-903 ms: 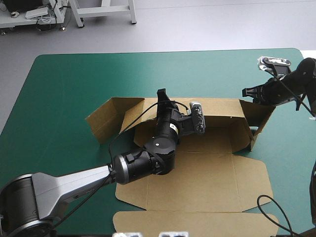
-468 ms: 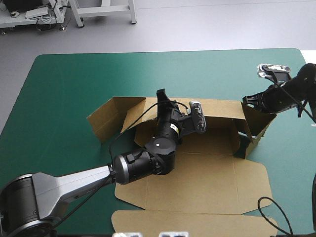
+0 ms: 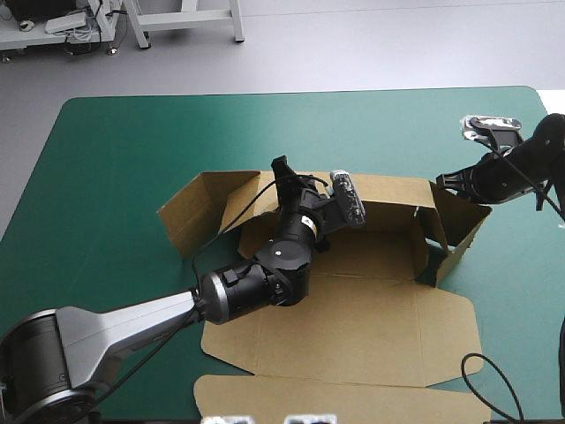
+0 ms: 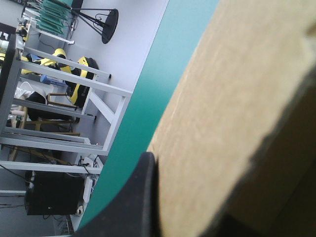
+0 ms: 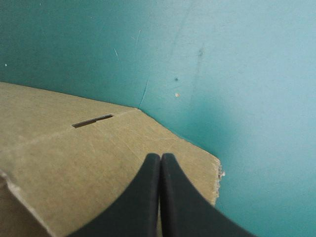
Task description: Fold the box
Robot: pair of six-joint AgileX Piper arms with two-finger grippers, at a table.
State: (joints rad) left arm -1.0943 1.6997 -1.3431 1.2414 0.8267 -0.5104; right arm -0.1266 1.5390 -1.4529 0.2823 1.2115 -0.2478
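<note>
Jaws of the left gripper (image 3: 284, 173) clamp the back wall (image 3: 393, 193) of the box (image 3: 353, 309) — 1 black finger (image 4: 140, 197) shows outside it, with board filling the gap. Right gripper (image 5: 160, 159) jaws are pressed together in 1 pointed arch, empty, tips on the right end flap (image 3: 463, 221). Box lies mid-table on the teal-green cover (image 3: 124, 159), long axis left-right, lid panels flat toward the near edge, back wall and 2 end flaps raised. Key relation: the right end flap sits directly under the right gripper's tips, box interior beyond it toward the table's middle — my read is the flap needs pushing inward. Right arm is clearly nearer.
</note>
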